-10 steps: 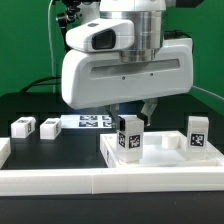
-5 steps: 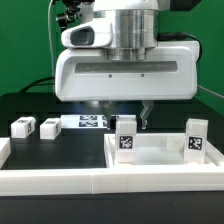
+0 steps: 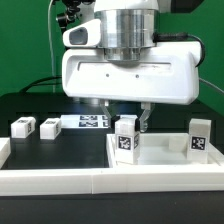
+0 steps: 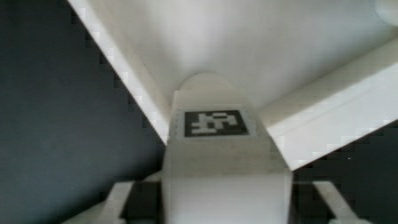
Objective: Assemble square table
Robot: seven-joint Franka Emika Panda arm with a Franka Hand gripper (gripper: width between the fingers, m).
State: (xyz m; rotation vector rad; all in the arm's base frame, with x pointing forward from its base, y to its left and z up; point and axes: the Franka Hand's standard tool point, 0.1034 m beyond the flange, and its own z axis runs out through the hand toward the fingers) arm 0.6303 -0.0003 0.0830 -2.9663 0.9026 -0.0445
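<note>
The white square tabletop [image 3: 160, 162] lies rim-up at the front, toward the exterior view's right. My gripper [image 3: 127, 120] hangs over its left part, shut on a white tagged leg [image 3: 126, 138] that stands upright inside the rim. In the wrist view this leg [image 4: 222, 150] fills the space between my gripper's [image 4: 226, 205] fingers, with the tabletop's rim [image 4: 160, 40] beyond it. A second leg [image 3: 200, 137] stands upright at the tabletop's right side. Two more legs [image 3: 22, 127] [image 3: 49, 127] lie on the black table at the left.
The marker board [image 3: 90, 122] lies flat behind the tabletop, between the loose legs and my gripper. A long white border wall [image 3: 50, 182] runs along the front edge. Cables hang at the back left.
The hand has levelled out and turned. The held leg stays in the tabletop's left part.
</note>
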